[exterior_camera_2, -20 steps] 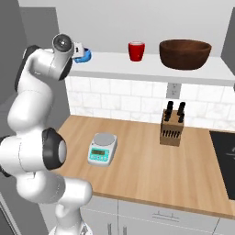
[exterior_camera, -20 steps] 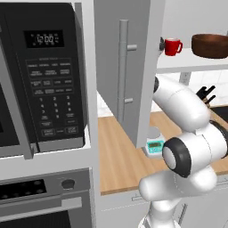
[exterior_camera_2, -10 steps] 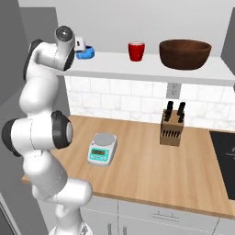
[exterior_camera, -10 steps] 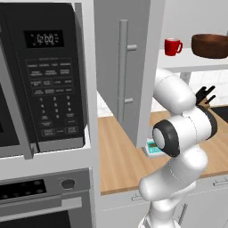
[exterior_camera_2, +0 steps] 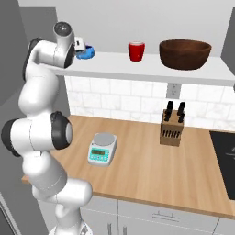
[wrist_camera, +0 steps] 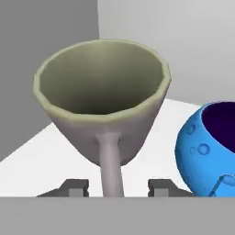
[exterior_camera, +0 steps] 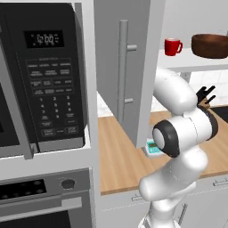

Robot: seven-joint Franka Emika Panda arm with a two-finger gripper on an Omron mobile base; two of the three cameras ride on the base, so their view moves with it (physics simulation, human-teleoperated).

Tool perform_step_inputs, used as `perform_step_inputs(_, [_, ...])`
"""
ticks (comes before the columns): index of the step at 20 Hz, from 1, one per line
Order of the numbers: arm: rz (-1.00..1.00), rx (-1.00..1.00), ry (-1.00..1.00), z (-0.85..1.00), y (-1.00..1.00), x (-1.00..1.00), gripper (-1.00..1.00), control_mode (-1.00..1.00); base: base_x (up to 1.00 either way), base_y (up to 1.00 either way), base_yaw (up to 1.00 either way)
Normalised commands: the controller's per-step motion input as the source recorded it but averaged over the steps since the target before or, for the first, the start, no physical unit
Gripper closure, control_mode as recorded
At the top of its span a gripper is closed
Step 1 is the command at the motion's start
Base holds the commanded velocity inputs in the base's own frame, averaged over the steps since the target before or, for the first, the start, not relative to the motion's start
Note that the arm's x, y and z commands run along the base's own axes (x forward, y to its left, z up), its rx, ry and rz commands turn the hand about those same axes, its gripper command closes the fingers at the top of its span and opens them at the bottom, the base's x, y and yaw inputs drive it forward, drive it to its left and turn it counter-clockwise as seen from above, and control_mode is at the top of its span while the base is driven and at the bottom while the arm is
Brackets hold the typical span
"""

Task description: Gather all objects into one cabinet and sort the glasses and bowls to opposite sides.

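Observation:
On the open cabinet shelf [exterior_camera_2: 151, 66] stand a glossy red mug [exterior_camera_2: 136, 50] [exterior_camera: 173, 46] in the middle and a wide dark brown bowl [exterior_camera_2: 185, 53] [exterior_camera: 210, 45] to its right. The squat bright-blue vessel [exterior_camera_2: 86, 52] [wrist_camera: 209, 151] sits at the shelf's left end. My gripper [exterior_camera_2: 79, 44] [wrist_camera: 118, 186] hovers there, open. Its fingertips [wrist_camera: 75, 186] stand on either side of the handle of a grey-green cup [wrist_camera: 103, 105], with gaps to the handle. This cup stands just left of the blue vessel in the hand view.
On the wooden counter [exterior_camera_2: 147, 170] below are a small kitchen scale [exterior_camera_2: 102, 148] and a knife block [exterior_camera_2: 172, 129]. An open grey cabinet door [exterior_camera: 127, 71] hangs left of the shelf, beside a black microwave [exterior_camera: 44, 75]. A dark cooktop [exterior_camera_2: 225, 156] lies at the right.
The arm's elbow has swung up and straightened. The hand stays at the shelf's left end by the blue vessel, slightly higher.

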Motion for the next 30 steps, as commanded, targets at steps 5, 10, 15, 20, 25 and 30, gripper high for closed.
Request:
perform_step_inputs(5, [-0.05, 0.00, 0.00, 0.02, -0.07, -0.15, -1.00, -1.00, 0.00, 0.00, 0.00])
perform_step_inputs(10, [-0.22, 0.00, 0.10, 0.84, 0.00, 0.03, -1.00, -1.00, 0.00, 0.00, 0.00])
perform_step_inputs(15, [-0.17, 0.00, 0.04, 0.60, -0.12, 0.01, -1.00, -1.00, 0.00, 0.00, 0.00])
perform_step_inputs(20, [-0.07, -0.02, -0.05, -0.23, -0.41, -0.27, -1.00, -1.00, 0.00, 0.00, 0.00])
perform_step_inputs(25, [0.08, -0.01, -0.16, -0.97, -0.84, -0.62, -1.00, -1.00, 0.00, 0.00, 0.00])
perform_step_inputs(30, [0.12, 0.00, -0.22, -0.58, -0.95, -0.63, -1.00, -1.00, 0.00, 0.00, 0.00])
